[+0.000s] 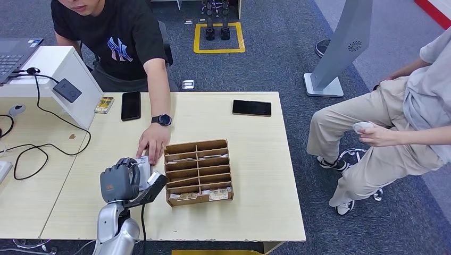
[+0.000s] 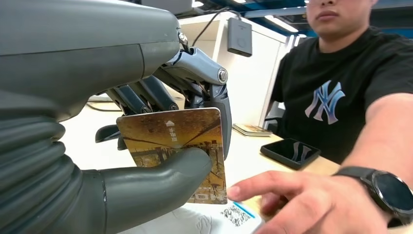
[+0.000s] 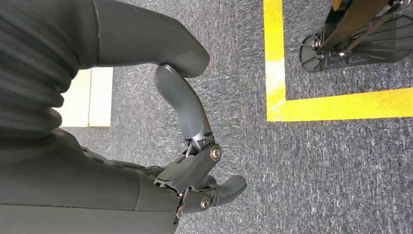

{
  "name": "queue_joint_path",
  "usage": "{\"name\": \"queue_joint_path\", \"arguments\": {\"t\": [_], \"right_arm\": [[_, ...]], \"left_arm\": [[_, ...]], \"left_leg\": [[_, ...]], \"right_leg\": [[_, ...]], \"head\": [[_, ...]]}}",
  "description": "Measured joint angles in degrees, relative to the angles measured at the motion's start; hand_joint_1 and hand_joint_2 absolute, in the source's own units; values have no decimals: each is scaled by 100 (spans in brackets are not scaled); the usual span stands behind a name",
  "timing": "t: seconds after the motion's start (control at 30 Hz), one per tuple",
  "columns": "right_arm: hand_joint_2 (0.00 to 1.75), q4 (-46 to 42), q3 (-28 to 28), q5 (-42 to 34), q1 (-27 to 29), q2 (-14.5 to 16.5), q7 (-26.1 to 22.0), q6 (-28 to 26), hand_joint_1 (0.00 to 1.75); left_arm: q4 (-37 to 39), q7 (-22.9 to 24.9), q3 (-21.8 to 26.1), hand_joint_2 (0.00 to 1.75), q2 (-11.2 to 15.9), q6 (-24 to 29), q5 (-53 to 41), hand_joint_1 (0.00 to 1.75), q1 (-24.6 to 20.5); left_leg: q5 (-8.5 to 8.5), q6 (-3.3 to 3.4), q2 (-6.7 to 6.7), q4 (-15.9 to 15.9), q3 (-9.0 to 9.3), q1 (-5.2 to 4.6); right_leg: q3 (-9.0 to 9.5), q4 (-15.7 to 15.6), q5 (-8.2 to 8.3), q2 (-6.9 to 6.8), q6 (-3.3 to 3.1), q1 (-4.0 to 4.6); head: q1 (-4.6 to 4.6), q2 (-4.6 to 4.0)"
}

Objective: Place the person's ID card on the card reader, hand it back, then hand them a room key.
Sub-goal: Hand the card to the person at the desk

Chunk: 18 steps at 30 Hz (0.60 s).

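My left hand [image 2: 160,146] is clamped on a card [image 2: 178,148], thumb on its face, dark fingers behind it, card upright, low over the table [image 1: 255,159] near its front edge, just left of the cardboard sorter box [image 1: 198,171]. It has a printed gold-brown face; I read it as a room key, though I can't rule out the ID card.

The person's hand [image 1: 152,143] is stretched across the table, fingertips just beyond my hand, close to the card but not touching it. In the left wrist view their hand sits just below the card, over a white slip with a QR code [image 2: 234,214].

My right hand [image 3: 195,161] hangs at my side over carpet, fingers curled in, holding nothing.

The card reader [image 1: 67,90] is the white device on the table, right beneath the card.

Judgement: this is a handover step, most likely the final key handoff.

Next move: nudge the card toward their fingers, hold steady, and release only once they pinch it. Risk: opening early drops the card flat on the table.
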Motion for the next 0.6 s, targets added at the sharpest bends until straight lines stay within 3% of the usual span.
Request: {"name": "queue_joint_path", "arguments": {"t": [0.43, 0.6], "right_arm": [[175, 53, 49, 0, 9, -10, 9, 0, 0], [175, 105, 60, 0, 14, -39, 9, -2, 0]], "left_arm": [[466, -557, -280, 175, 53, 7, 420, 175, -103], [643, -561, -394, 175, 84, 7, 438, 175, -145]], "left_leg": [[0, 0, 0, 0, 3, 0], [0, 0, -1, 0, 4, 0]], "right_leg": [[4, 0, 0, 0, 0, 0], [5, 0, 0, -1, 0, 0]], "head": [[0, -1], [0, 0]]}}
